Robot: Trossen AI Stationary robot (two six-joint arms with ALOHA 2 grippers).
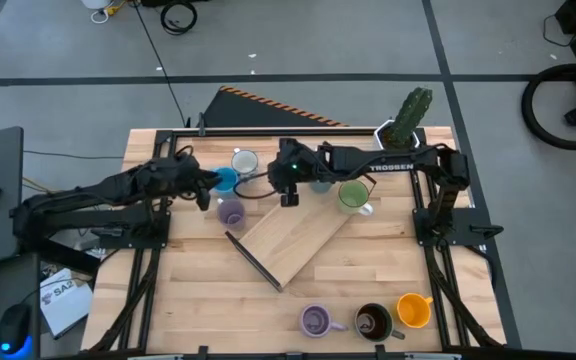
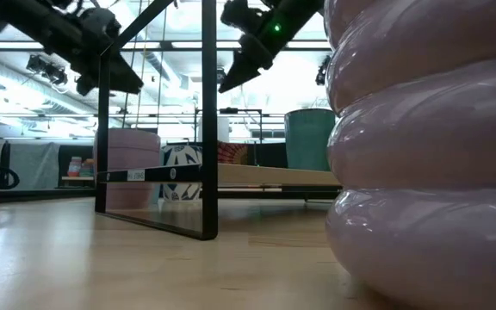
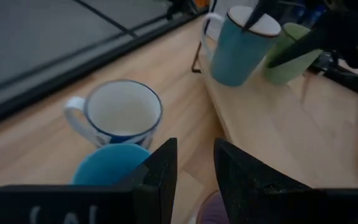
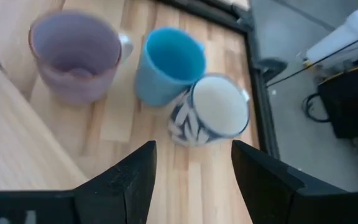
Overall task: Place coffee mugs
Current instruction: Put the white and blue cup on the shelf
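Observation:
On the table's far left stand a white mug with a blue rim [image 1: 245, 160] [image 3: 123, 112] [image 4: 210, 115], a blue mug [image 1: 225, 180] [image 3: 107, 167] [image 4: 166, 62] and a lavender mug [image 1: 230, 212] [image 4: 76, 53]. A green mug [image 1: 353, 195] [image 3: 291, 53] and a teal mug [image 3: 238, 43] stand upright on the wooden board [image 1: 293, 240]. A second lavender mug [image 1: 315, 320], a dark brown mug [image 1: 373, 322] and an orange mug [image 1: 413, 310] stand along the near edge. My left gripper [image 3: 194, 180] [image 1: 208, 187] hovers open beside the blue mug. My right gripper [image 4: 191, 168] [image 1: 288, 190] hangs open above the board's far end, raised well off the table [image 2: 235, 73].
A cactus in a white pot [image 1: 408, 120] stands at the far right corner. A dark metal frame [image 2: 209, 120] rims the table. The near lavender mug fills the right of the low view [image 2: 420, 155]. Bare tabletop [image 1: 198, 300] lies at the near left.

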